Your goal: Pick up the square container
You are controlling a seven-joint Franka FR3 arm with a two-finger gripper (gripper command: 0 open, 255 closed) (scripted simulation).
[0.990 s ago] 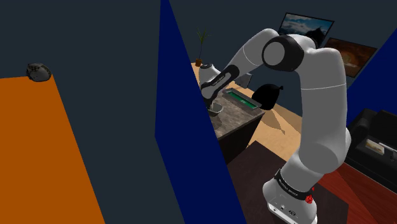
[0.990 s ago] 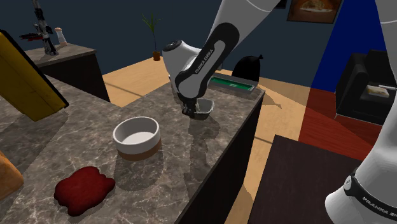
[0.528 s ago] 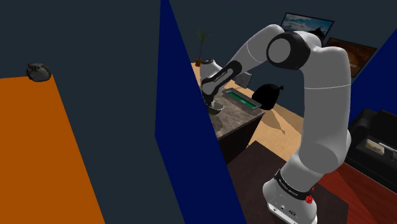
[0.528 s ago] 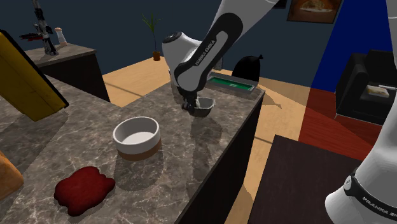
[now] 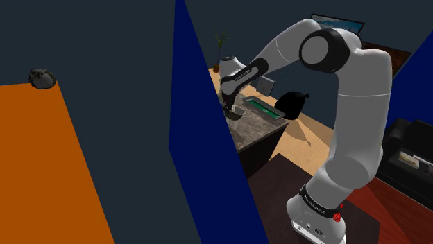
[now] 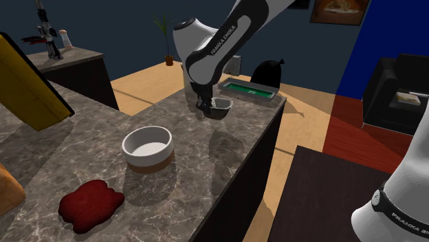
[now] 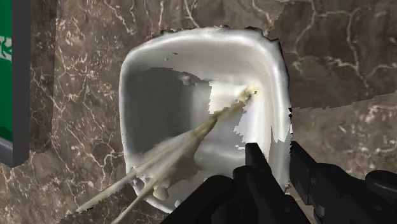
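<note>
The end effector (image 7: 273,156) pinches one wall of the square container (image 7: 191,114), one finger inside and one outside. The container, drawn white with rounded corners, hangs near the worktop's far end (image 6: 222,104), seemingly just clear of the surface and just beside a green tray (image 6: 249,91) lying along that far edge. The worktop (image 6: 185,172) is dark brown marble with pale veins. At its middle sits a white bowl (image 6: 147,146) with a tan base, and a dark red lump (image 6: 89,204) lies near the near edge. Beyond are tan wooden floor (image 6: 137,89), a black bag (image 6: 267,71), a potted plant (image 6: 166,34) and a blue wall (image 6: 385,34).
</note>
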